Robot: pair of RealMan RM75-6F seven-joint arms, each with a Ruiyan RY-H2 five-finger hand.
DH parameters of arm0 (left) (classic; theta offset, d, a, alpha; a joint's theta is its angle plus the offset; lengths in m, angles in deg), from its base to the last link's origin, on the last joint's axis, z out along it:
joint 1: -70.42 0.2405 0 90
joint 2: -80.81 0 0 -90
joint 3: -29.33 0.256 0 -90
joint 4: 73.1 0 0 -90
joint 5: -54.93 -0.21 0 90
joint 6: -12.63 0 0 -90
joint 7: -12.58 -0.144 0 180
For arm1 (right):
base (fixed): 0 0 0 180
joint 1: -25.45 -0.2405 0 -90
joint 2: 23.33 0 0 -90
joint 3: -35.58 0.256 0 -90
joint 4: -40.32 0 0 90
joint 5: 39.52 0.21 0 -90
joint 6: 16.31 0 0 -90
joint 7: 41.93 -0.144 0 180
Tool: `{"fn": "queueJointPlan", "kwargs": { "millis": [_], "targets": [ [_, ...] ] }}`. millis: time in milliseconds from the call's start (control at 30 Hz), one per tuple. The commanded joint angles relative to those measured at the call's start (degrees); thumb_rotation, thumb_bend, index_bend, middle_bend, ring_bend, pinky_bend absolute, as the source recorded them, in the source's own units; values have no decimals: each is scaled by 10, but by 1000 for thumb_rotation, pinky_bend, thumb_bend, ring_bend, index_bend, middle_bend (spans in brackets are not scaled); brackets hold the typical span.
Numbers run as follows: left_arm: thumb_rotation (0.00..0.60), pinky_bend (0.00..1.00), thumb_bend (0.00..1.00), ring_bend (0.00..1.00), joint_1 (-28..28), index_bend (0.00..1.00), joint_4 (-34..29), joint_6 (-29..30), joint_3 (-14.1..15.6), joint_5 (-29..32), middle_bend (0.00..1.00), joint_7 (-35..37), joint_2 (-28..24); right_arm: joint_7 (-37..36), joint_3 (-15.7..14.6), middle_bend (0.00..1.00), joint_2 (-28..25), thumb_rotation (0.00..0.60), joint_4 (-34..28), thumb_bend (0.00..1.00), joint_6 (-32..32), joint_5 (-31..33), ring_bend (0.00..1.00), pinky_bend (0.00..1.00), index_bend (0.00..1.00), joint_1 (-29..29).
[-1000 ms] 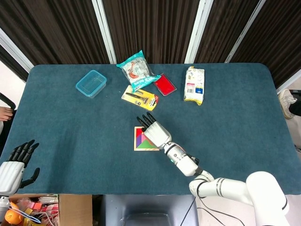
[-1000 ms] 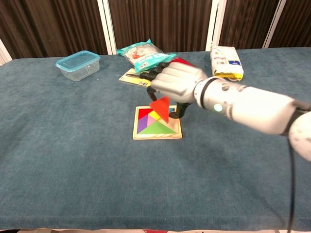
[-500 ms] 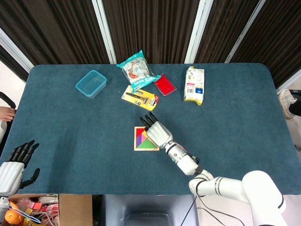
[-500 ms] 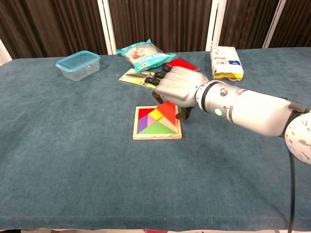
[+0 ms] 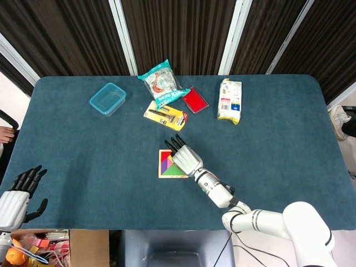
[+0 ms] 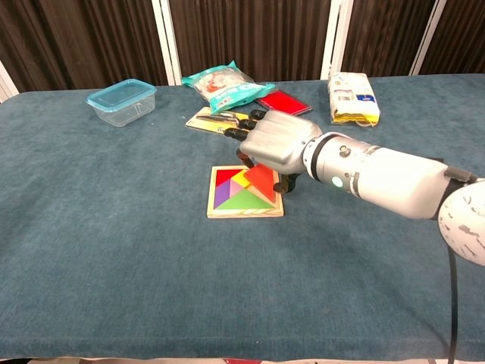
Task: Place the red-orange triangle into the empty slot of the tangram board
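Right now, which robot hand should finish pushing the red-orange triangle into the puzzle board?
The right hand. It is already over the tangram board, holding the red-orange triangle at the slot. The left hand sits far off at the table's near corner, holding nothing.

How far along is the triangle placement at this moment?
Nearly done: the red-orange triangle lies down on the square wooden tangram board, beside the green and purple pieces, askew and not yet seated in its slot. In hand: the right hand hovers low over it, fingertips at its far edge; contact cannot be told. Left: seat it flush and lift the hand away. The left hand hangs idle off the table.
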Motion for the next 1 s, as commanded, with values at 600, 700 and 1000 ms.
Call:
{"fn": "queueJointPlan", "kwargs": {
  "millis": [600,700,1000],
  "targets": [
    [600,104,457,15,1,0,0,3,1,-2,0,3,-1,11,-9,43,0,600,-3,432,4,13,0,0,539,-3],
    [600,104,457,15,1,0,0,4,0,-2,0,3,0,13,-10,43,1,600,-4,433,3,16,0,0,533,-3],
    [600,104,457,15,2,0,0,6,1,-4,0,3,-1,19,-12,43,-4,600,-18,433,11,19,0,0,483,-2]
  ]
}}
